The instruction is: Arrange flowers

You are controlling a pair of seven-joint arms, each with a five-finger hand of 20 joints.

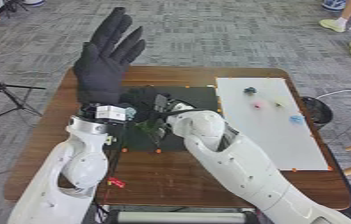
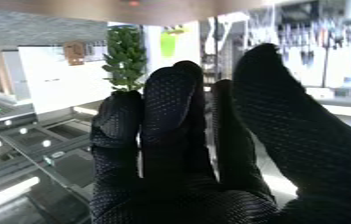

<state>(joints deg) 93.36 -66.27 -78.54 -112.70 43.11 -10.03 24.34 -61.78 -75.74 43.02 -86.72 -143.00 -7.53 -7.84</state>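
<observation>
Head view high, wrist close

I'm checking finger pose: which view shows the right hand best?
The right wrist view: the right hand is close up, fingers roughly straight. The head view shows it small, dark against the black mat.

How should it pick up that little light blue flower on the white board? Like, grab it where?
The light blue flower is probably best pinched by opposite sides of its bloom, coming from above: it rests on the flat white board, which blocks the way from below, and lies apart from the pink flower. I can't make out a stem.
</observation>
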